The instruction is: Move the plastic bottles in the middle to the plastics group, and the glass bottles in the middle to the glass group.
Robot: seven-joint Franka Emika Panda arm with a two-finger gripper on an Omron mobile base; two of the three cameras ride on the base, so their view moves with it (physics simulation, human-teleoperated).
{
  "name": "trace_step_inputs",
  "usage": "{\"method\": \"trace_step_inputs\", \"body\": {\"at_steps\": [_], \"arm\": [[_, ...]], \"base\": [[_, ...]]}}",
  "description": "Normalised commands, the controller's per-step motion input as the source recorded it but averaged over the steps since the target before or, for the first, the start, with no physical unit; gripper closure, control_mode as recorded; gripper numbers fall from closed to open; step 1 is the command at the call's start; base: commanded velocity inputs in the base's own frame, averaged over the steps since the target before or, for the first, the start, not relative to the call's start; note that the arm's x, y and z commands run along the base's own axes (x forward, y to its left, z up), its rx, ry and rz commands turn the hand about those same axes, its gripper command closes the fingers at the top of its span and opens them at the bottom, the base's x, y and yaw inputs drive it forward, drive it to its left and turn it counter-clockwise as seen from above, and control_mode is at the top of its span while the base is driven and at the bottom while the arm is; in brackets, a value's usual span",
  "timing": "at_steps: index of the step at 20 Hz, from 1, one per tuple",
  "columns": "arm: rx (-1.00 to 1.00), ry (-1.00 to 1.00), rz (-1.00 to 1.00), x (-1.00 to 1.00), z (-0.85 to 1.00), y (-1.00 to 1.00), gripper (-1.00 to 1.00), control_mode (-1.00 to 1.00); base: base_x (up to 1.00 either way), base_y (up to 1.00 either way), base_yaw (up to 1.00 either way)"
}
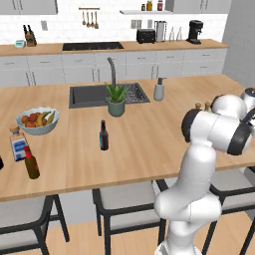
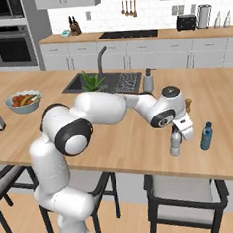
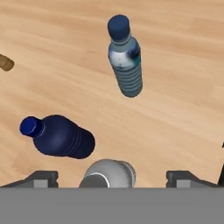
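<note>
Left base view, from left to right: a squat flat clear bottle with a blue-and-white label and tan cork stopper (image 1: pixel 18 143) was seen upright near the left end of the wooden island counter (image 1: pixel 144 144), and a slim brown glass bottle with a red cap (image 1: pixel 31 163) was stood just beside it, toward the near edge. A pale bowl of fruit (image 1: pixel 38 121) was noted behind them. A slim near-black glass bottle with a teal label (image 1: pixel 103 136) was found upright mid-counter, well apart from the brown one, with a small potted green plant (image 1: pixel 116 100) behind it by the dark sink (image 1: pixel 84 95).

Right base view: the white arm was stretched to the counter's right part, where the two-finger gripper (image 2: pixel 178 136) was held directly over a small clear plastic water bottle with a white cap (image 2: pixel 175 144), upright near the front edge. A translucent light-blue plastic bottle (image 2: pixel 206 136) was stood near it to the right.

Hand view: a dark-blue plastic bottle with a dark cap (image 3: pixel 57 136) was seen at left, the clear bottle's white cap at bottom centre, the light-blue bottle above. The finger tips (image 3: pixel 43 178) were seen spread wide on either side of the cap, apart from it; the gripper was recorded as open, nothing being held.
</note>
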Motion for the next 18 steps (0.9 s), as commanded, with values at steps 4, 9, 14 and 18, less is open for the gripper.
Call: {"method": "trace_step_inputs", "body": {"at_steps": [4, 9, 14, 18], "arm": [[-0.01, -0.12, 0.0, -0.59, 0.58, 0.29, -1.0, -1.0], [-0.07, -0.11, 0.08, -0.7, 0.47, 0.59, -1.0, -1.0], [-0.03, -0.03, 0.12, -0.15, 0.59, 0.72, -1.0, -1.0], [0.0, 0.0, 0.18, 0.0, 0.67, 0.59, -1.0, -1.0]], "base": [[0.0, 0.0, 0.0], [0.0, 0.0, 0.0], [0.0, 0.0, 0.0], [0.0, 0.0, 0.0]]}}
